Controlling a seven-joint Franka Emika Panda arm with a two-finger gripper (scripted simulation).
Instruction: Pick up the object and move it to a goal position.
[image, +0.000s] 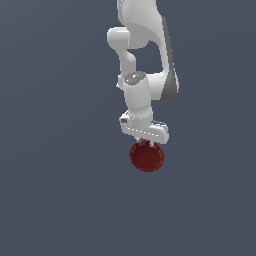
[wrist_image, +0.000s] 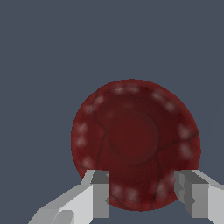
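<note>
The object is a dark red, glossy round bowl (image: 146, 156) with a flat circular bottom, lying on the grey floor. In the wrist view the bowl (wrist_image: 133, 135) fills the middle of the picture. My gripper (image: 148, 143) hangs straight down from the white arm, directly over the bowl's rim. In the wrist view the gripper (wrist_image: 144, 181) is open, and its two grey fingers (wrist_image: 100, 194) stand apart over one side of the bowl. I cannot tell whether the fingertips touch it. Nothing is held.
The plain dark grey floor (image: 55, 190) stretches all around the bowl. The white arm (image: 142, 55) rises above the gripper in the exterior view. No other objects show.
</note>
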